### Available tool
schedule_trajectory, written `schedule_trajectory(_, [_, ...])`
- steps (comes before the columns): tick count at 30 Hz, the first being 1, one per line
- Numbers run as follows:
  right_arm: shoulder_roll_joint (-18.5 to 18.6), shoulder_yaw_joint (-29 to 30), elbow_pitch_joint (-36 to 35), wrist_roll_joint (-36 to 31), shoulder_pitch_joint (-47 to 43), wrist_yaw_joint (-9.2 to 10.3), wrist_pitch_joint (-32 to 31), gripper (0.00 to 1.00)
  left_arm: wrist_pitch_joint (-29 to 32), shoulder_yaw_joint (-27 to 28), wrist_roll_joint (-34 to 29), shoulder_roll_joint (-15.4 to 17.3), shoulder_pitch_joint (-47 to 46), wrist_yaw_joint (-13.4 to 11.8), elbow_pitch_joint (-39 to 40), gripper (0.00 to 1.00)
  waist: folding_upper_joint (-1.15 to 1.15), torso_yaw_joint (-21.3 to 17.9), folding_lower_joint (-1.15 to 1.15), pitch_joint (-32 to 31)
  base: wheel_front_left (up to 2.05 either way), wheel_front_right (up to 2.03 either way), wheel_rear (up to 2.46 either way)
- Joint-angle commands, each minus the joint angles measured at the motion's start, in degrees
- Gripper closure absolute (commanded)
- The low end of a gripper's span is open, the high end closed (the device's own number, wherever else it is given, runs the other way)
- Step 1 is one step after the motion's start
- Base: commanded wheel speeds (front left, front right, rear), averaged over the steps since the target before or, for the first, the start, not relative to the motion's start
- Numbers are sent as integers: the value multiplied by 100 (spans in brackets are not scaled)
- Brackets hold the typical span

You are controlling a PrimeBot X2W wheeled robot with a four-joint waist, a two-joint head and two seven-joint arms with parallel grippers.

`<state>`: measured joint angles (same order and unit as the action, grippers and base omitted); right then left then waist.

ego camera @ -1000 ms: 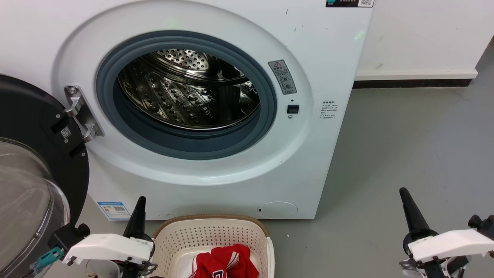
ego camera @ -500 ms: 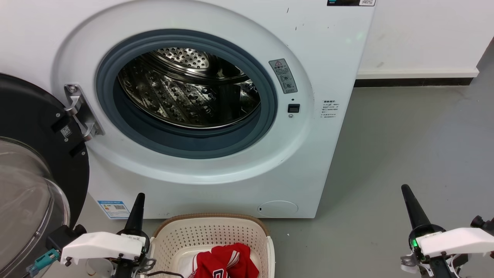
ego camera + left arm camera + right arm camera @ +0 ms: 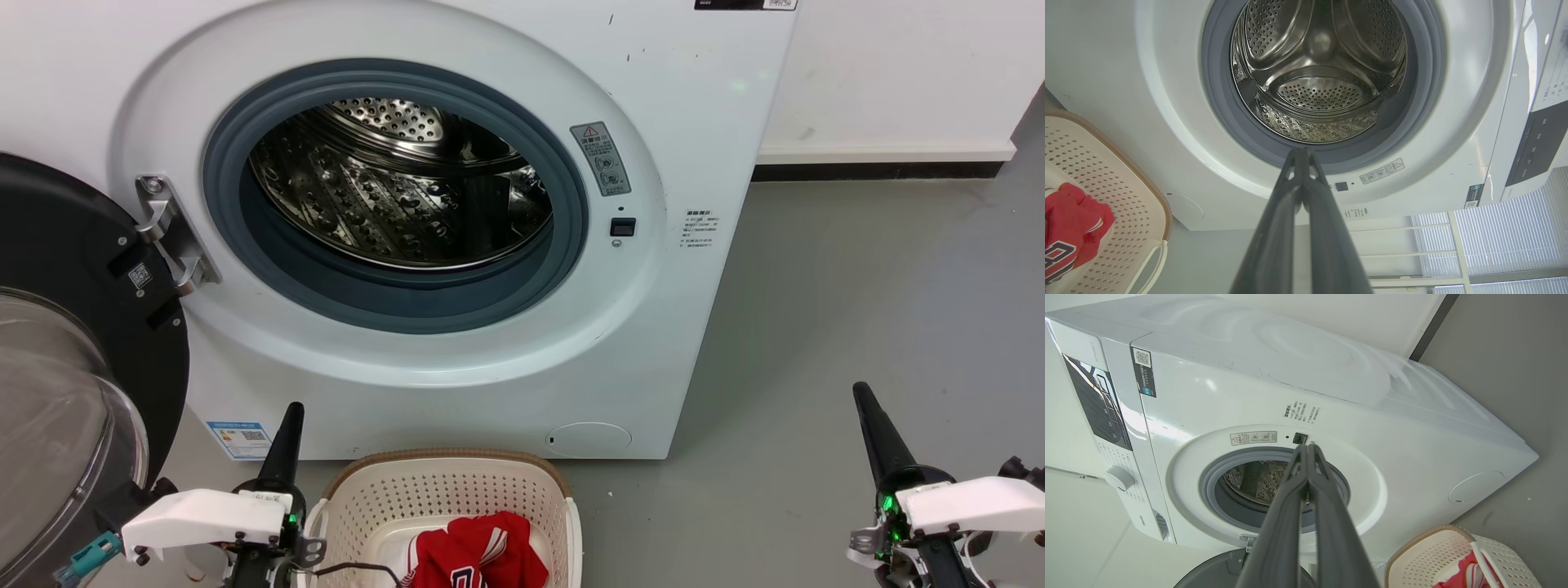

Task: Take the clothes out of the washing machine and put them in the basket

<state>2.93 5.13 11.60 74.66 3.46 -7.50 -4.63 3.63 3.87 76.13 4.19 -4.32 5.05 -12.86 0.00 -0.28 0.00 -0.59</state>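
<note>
While my left gripper and right gripper rest shut, empty, the clothes lie in the basket at 4 o'clock from the left, my nearer arm.

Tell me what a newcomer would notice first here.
The washing machine gapes open at the head view's upper middle, its steel drum bare. Below it, the red jersey lies in the cream basket at the bottom edge. The left hand and right hand sit low at either side, both shut.
</note>
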Motion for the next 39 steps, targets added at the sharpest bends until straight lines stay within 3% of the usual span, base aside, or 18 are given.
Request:
schedule_trajectory(1, [19,26,8,151,133,1,-24,100,33,32,132,-18,-135,43,12,100,0,1,0,3,0,0,0])
schedule_trajectory(39, [12,136,256,1795,316,2,-191,100,310,288,1628,-144,-212,264,-129,100,0,28,0,77,0,0,0])
